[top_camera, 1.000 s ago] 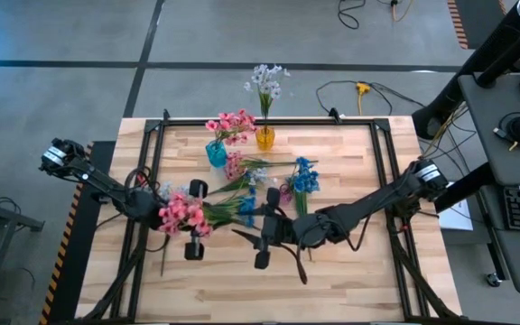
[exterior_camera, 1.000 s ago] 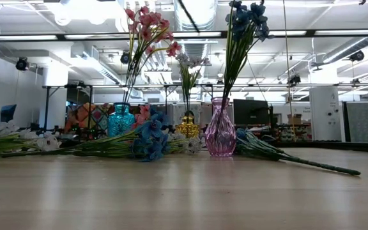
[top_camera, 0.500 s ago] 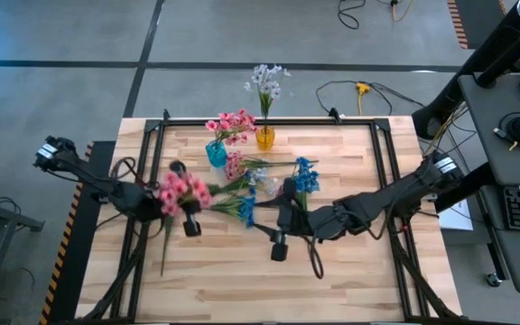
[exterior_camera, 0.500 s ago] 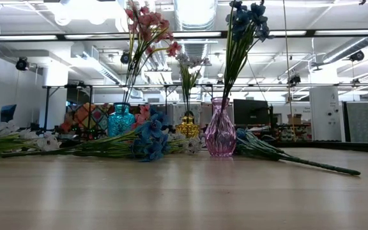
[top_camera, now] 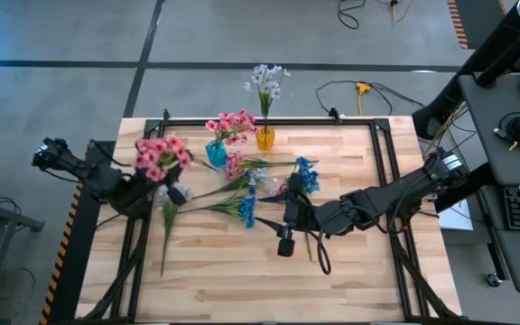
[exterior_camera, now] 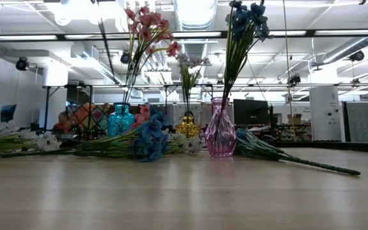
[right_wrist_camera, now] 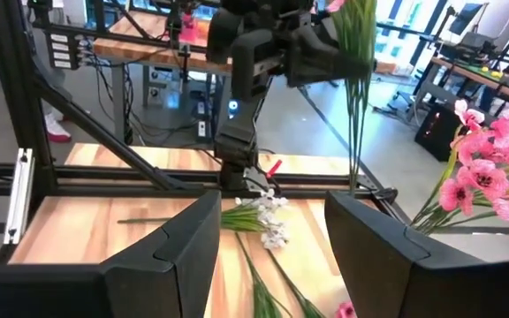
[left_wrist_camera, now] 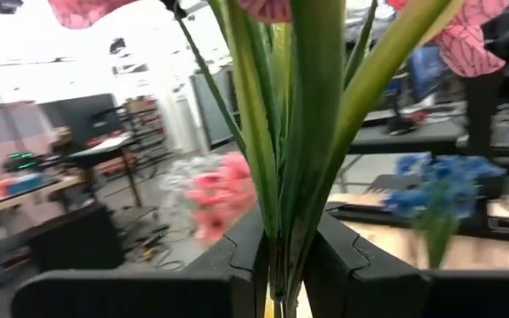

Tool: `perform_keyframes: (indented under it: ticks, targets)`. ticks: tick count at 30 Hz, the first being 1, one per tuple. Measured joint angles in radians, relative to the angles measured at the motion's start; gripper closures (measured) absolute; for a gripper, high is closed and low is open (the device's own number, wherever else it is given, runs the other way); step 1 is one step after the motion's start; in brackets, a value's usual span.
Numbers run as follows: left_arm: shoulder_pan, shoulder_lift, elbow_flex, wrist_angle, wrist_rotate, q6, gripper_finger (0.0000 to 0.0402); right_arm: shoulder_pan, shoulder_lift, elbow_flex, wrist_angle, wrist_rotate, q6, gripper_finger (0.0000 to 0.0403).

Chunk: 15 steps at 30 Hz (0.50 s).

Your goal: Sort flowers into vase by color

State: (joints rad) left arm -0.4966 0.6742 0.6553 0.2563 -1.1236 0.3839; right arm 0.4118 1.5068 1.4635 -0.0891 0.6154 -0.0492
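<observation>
Left gripper (left_wrist_camera: 281, 265) is clamped on the green stems of a pink flower spray (top_camera: 159, 155), holding it above the left part of the wooden counter (top_camera: 242, 289), with the stem trailing down toward the counter. In the left wrist view the stems pass straight between the two dark fingers (left_wrist_camera: 246, 265).

Right gripper (right_wrist_camera: 268, 238) hangs over the middle of the counter with its fingers spread apart and nothing between them; in the high view it sits just beside the loose flowers.

Toward the back of the counter, a teal vase (top_camera: 216, 153) holds pink flowers (top_camera: 230, 124), a yellow vase (top_camera: 265, 137) holds pale white-lavender flowers (top_camera: 266, 79), and a pink glass vase (exterior_camera: 220, 129) holds blue flowers (exterior_camera: 245, 16).

More sprays lie flat on the counter between the arms: a blue spray (top_camera: 246, 209), another blue one (top_camera: 306, 174), and a pale white spray (right_wrist_camera: 268, 216).
</observation>
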Motion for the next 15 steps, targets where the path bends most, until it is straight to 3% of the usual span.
perform_keyframes:
  ticks: [9, 15]
  targets:
    - [0.092, -0.068, 0.096, -0.217, -0.003, 0.0, 0.0365, 0.0, 0.0, 0.0, -0.004, 0.024, -0.024, 0.0206]
    - [0.207, -0.107, 0.132, -0.303, 0.179, -0.046, 0.0365, -0.002, 0.0, 0.0, -0.003, 0.044, -0.031, 0.0206]
